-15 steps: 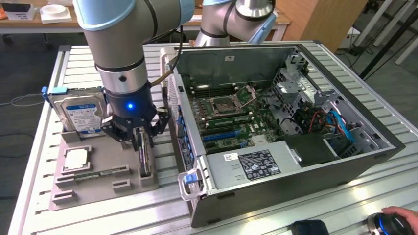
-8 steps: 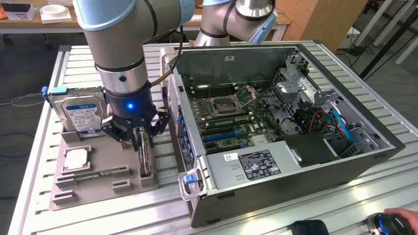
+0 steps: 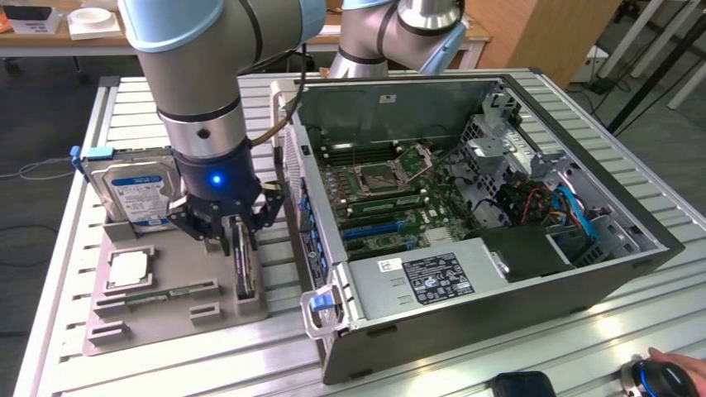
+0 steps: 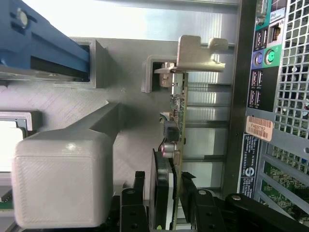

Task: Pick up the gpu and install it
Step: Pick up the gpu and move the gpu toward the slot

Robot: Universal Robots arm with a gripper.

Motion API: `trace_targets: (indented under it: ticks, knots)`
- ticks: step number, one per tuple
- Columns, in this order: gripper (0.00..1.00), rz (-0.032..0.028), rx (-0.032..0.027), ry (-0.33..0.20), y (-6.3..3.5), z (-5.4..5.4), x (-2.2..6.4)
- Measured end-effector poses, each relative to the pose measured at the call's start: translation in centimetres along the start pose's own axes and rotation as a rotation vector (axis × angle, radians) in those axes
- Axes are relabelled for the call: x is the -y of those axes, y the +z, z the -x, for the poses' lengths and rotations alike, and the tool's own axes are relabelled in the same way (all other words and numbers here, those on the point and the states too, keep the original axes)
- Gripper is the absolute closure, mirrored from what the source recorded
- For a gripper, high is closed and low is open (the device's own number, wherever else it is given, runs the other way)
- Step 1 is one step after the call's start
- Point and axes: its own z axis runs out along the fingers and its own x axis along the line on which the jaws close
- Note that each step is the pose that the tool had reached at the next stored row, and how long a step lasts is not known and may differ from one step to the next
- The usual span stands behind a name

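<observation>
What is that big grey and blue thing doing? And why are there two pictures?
It is a robot arm, a machine that bends like your arm, with a gripper at its end for grabbing. One picture comes from a camera off to the side, the other from a camera on the arm's wrist. On the table a grey tray holds computer parts: a hard drive, a chip and the gpu, a thin card standing on edge. Next to it lies an open computer. The gripper is down at the gpu; whether it grips it yet, I cannot tell.
</observation>
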Motion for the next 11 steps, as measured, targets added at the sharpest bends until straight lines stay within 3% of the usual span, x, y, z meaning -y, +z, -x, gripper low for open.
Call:
trace_targets:
  ticks: [11]
  knots:
    - [0.58,0.0,0.0001,0.0,0.0,-0.02,0.0]
